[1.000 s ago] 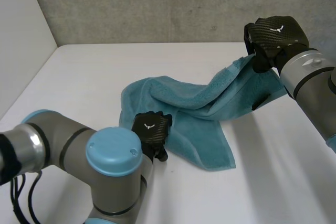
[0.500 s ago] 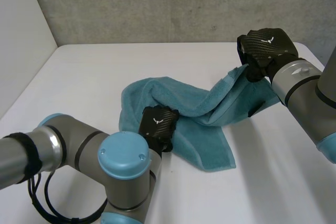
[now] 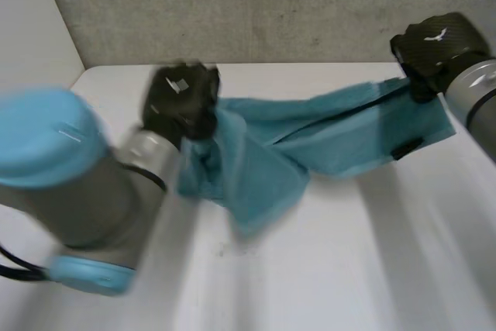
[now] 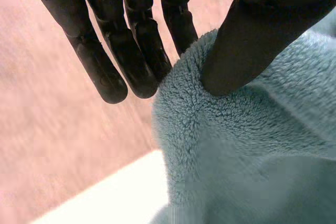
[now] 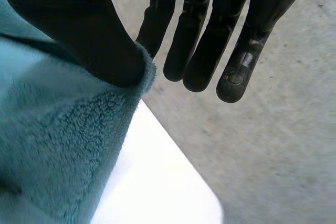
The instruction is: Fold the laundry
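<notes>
A teal towel (image 3: 325,129) hangs stretched between my two hands above the white table (image 3: 349,269). My left hand (image 3: 182,102) holds one end, with loose cloth drooping below it to the table. In the left wrist view the thumb (image 4: 252,40) presses into the towel (image 4: 247,150), fingers just beyond the edge. My right hand (image 3: 434,40) grips the other end at the far right, raised. In the right wrist view its thumb (image 5: 79,30) pins a towel (image 5: 52,145) corner, fingers (image 5: 210,40) just beyond the edge.
A grey wall (image 3: 271,5) runs behind the table, and a pale side wall (image 3: 31,29) stands at the left. My left arm's blue-capped joint (image 3: 46,145) looms at the near left. The table's far corner (image 5: 173,187) lies below my right hand.
My left hand has shut on the towel and swung up and to the left with it. My right hand has moved right and higher. The towel has been pulled out long between them.
</notes>
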